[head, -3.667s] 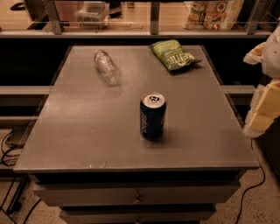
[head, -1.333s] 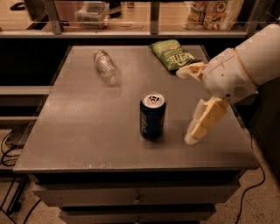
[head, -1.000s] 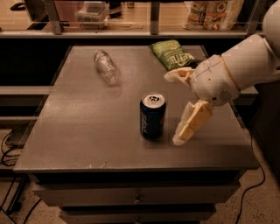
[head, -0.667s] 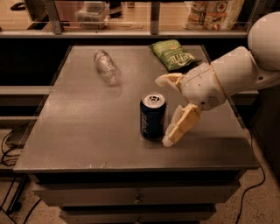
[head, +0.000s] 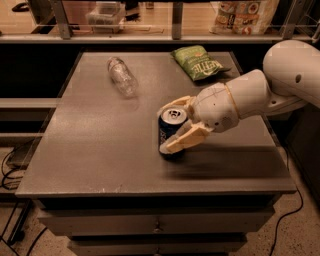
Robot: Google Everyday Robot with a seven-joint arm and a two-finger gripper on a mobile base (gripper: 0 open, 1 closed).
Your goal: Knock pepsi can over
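Pepsi can [head: 169, 130] standing inside half-open claw [head: 164, 127], nearer prong touching its side, nothing gripped

**Setting.** An indoor robot test area of the office or laboratory kind. A grey cabinet [head: 90, 150] with drawers [head: 157, 228] serves as the table. Loose cables [head: 9, 167] trail over the speckled floor [head: 306, 232] beside it. Behind it runs a counter [head: 150, 38] with upright metal posts, bearing snack bags [head: 245, 12] and a clear plastic box [head: 105, 12]. A white robot arm [head: 290, 70] reaches in from the right. Its gripper [head: 177, 122] is at the pepsi can [head: 167, 134] near the cabinet's middle, fingers spread to either side of it.
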